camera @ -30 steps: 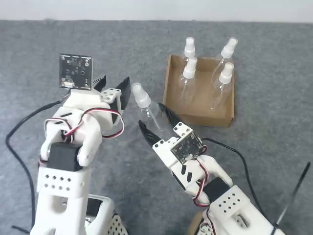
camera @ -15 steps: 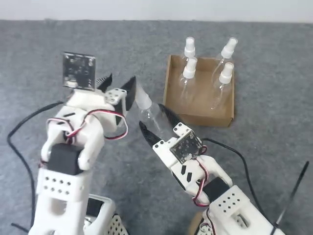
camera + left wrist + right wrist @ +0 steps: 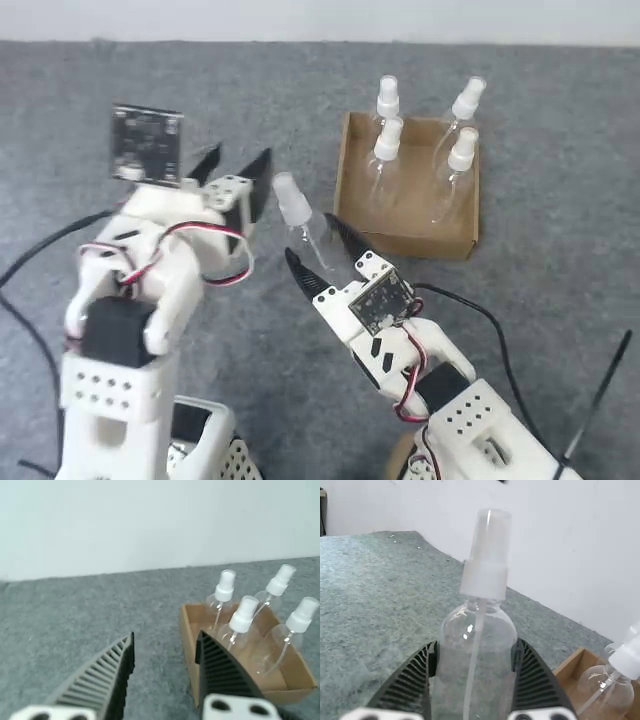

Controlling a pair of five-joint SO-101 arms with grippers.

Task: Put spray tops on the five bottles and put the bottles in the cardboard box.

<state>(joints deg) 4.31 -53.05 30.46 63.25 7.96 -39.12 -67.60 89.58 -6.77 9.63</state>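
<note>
The right fingers point(image 3: 405, 685) pinch the body of a bottle point(image 3: 475, 630) with its spray top point(image 3: 487, 555) fitted. The left fingers point(image 3: 100, 685) are spread and empty, just beside that bottle. Just beyond the right fingers, the cardboard box point(image 3: 405, 240) rests on the counter point(image 3: 550, 120) and holds four bottles point(image 3: 385, 165) with tops on. Its near wall faces the held bottle.

No writing, label or number can be read here.

- Five clear bottles point(image 3: 381, 180) in all, counting the one bottle point(image 3: 305, 230) held in the right gripper.
- Five white spray tops point(image 3: 388, 96).
- One cardboard box point(image 3: 405, 240).
- Two grippers: left gripper point(image 3: 238, 160), right gripper point(image 3: 310, 238).
</note>
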